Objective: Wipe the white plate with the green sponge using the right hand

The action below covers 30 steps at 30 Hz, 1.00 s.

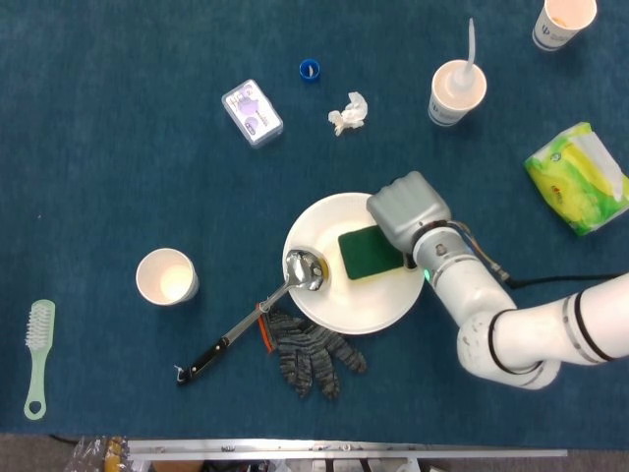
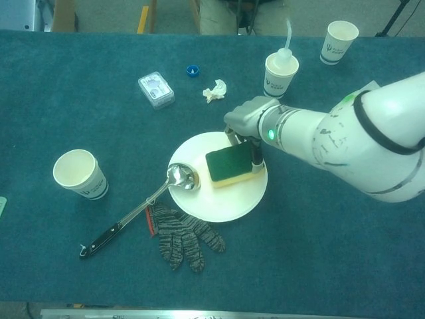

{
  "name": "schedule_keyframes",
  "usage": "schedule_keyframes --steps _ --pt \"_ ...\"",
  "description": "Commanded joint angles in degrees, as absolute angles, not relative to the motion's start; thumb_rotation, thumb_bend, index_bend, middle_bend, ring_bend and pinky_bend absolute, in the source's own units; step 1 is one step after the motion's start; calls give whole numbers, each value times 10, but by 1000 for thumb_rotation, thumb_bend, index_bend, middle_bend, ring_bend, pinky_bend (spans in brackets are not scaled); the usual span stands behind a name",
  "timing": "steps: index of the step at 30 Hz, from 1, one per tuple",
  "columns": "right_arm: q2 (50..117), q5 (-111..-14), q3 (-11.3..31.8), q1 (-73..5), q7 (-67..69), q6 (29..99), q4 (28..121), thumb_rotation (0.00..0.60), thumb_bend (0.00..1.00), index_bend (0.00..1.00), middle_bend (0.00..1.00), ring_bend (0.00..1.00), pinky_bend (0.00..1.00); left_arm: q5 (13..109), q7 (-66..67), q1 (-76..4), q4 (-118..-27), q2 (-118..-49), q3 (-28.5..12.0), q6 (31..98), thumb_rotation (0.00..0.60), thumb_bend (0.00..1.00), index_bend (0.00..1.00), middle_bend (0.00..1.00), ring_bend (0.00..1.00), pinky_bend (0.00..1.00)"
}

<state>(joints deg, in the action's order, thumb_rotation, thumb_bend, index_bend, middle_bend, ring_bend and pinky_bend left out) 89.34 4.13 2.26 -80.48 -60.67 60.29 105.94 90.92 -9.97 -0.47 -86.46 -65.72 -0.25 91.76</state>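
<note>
Counter (image 1: 118,147), one, covered in blue cloth. Right robot hand (image 1: 408,209) (image 2: 244,118), one in view, fingers curled down around the right end of the green sponge, holding it against the plate. White plate (image 1: 359,307) (image 2: 229,203), one, near the counter's middle. Green tissue pack (image 1: 580,179), one, at the right edge. Paper cups, three: one empty at left (image 1: 166,276) (image 2: 80,174), one with a nozzle lid (image 1: 457,91) (image 2: 281,73), one at the far right corner (image 1: 564,22) (image 2: 339,40). Ladle (image 1: 251,321) (image 2: 136,211), one, bowl resting on the plate's left rim. Grey glove (image 1: 313,351) (image 2: 182,234), one, beside the ladle handle. Green sponge (image 1: 369,253) (image 2: 228,165), one, flat on the plate's right half. Brush (image 1: 37,357), one. Clear box (image 1: 252,113) (image 2: 156,90), one. Crumpled tissue (image 1: 348,113) (image 2: 214,90), one. Blue cap (image 1: 310,70) (image 2: 192,70), one.
</note>
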Motion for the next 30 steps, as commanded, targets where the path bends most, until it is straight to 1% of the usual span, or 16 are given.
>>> schedule_keyframes --steps 1,6,17,23,30 --pt "904 47 23 -811 -617 604 1053 600 119 447 341 256 467 909 -99 -4 -865 -657 -2 918 600 388 302 206 47 87" --pt "912 60 27 -822 -636 615 1052 600 118 447 341 256 467 910 -99 -4 -867 -656 -3 919 600 388 302 206 47 87" --pt "893 87 16 -824 -669 645 1066 600 118 447 341 256 467 915 -94 -7 -870 -658 -1 916 600 388 302 206 47 87" --pt "886 76 27 -816 -664 646 1073 600 118 447 341 256 467 915 -93 -7 -871 -657 -2 917 600 388 302 206 47 87" --pt "902 65 40 -815 -663 641 1066 600 119 447 341 256 467 913 -96 -6 -869 -656 -2 917 600 388 302 206 47 87"
